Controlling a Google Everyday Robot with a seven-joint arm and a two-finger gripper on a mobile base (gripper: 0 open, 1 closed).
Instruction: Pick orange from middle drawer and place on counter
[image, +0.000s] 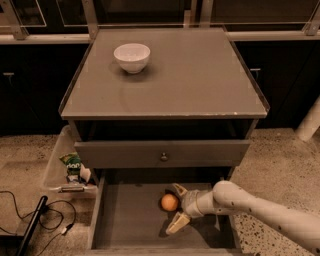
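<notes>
The orange (169, 202) lies on the floor of the open middle drawer (127, 220), near its middle. My gripper (178, 207) comes in from the right, low inside the drawer. Its fingers are spread, one finger (179, 190) behind the orange and the other (177, 223) in front of it, with the orange just at their left ends. The counter (190, 75) is the flat grey top of the cabinet above.
A white bowl (132, 57) stands at the counter's back left. A closed drawer front with a round knob (163, 157) sits above the open drawer. A clear bin (62, 167) with a green packet stands on the floor at the left, with black cables (35, 220) beside it.
</notes>
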